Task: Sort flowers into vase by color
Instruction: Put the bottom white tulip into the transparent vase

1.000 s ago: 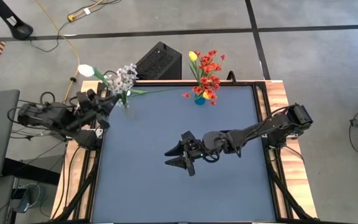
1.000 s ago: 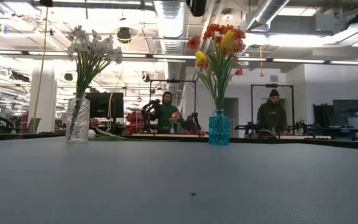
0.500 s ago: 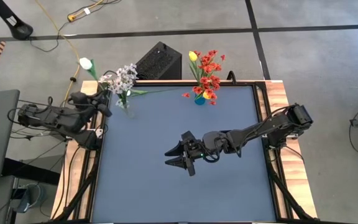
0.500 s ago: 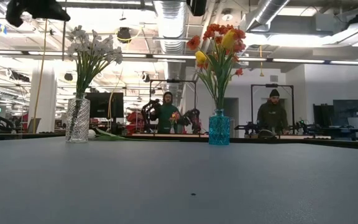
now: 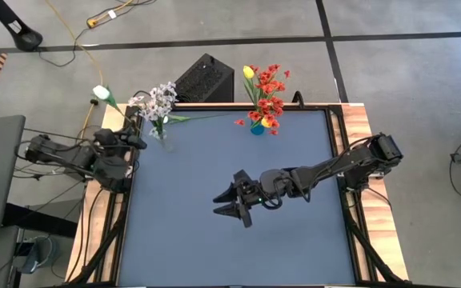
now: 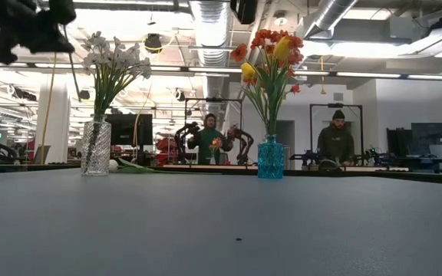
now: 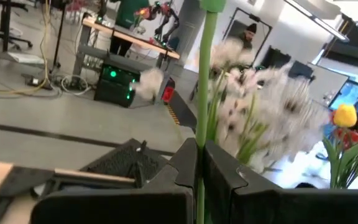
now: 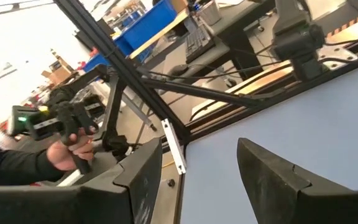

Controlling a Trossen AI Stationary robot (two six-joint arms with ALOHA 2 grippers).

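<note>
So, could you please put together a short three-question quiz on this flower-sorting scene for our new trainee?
1. True or false: the left gripper is shut on the white-bud flower.
2. Which vase holds red and yellow flowers: A) clear vase B) blue vase?
3. Fill in: the right gripper, hovering over the middle of the table, is ____.

Key: 1 true, by its green stem; 2 B; 3 open, holding nothing.

A blue-grey table (image 5: 238,248) carries two vases along its far edge. A clear glass vase (image 6: 96,147) of white flowers (image 6: 112,60) stands near the far left corner, and a blue vase (image 6: 270,158) of red and yellow flowers (image 6: 271,54) stands right of the middle.
</note>
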